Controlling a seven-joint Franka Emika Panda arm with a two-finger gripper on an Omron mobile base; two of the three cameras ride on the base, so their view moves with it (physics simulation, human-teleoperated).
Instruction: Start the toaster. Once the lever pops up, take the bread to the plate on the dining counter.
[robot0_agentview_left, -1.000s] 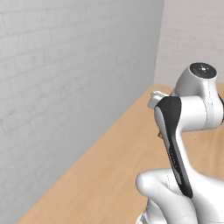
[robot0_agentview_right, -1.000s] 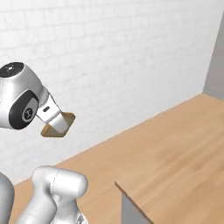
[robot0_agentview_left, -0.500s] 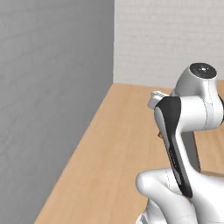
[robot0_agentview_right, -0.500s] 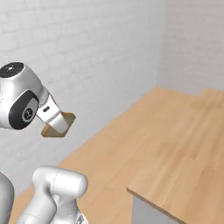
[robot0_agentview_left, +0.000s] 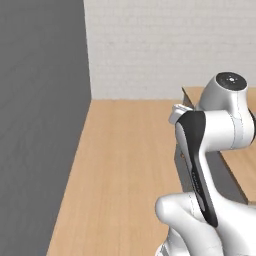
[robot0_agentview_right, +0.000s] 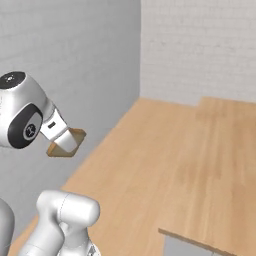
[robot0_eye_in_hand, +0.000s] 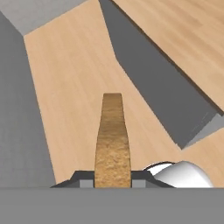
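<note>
The jaws (robot0_eye_in_hand: 113, 181) were clamped tight on the bread (robot0_eye_in_hand: 113, 139), which stood edge-on between them and stuck out forward past their tips. From the right base camera the same slice (robot0_agentview_right: 66, 142) hung at the end of the raised wrist, well above the wooden floor (robot0_agentview_right: 165, 165), exactly where it had sat half a second before; the grip on it had not changed.

Beyond and below the bread lay the floor, and off to one side of the jaws ran the grey side of a bench (robot0_eye_in_hand: 162, 94) with its pale wooden top (robot0_eye_in_hand: 183, 35) above it. That bench also showed just behind the arm in the left base picture (robot0_agentview_left: 237, 160).

What had changed was everything around the arm: the whole scene had swung, so the cameras had turned with the base. The grey wall (robot0_agentview_left: 40, 125) now sat further aside, and the white brick wall (robot0_agentview_left: 165, 45) faced the arm squarely, past the far end of the floor.
</note>
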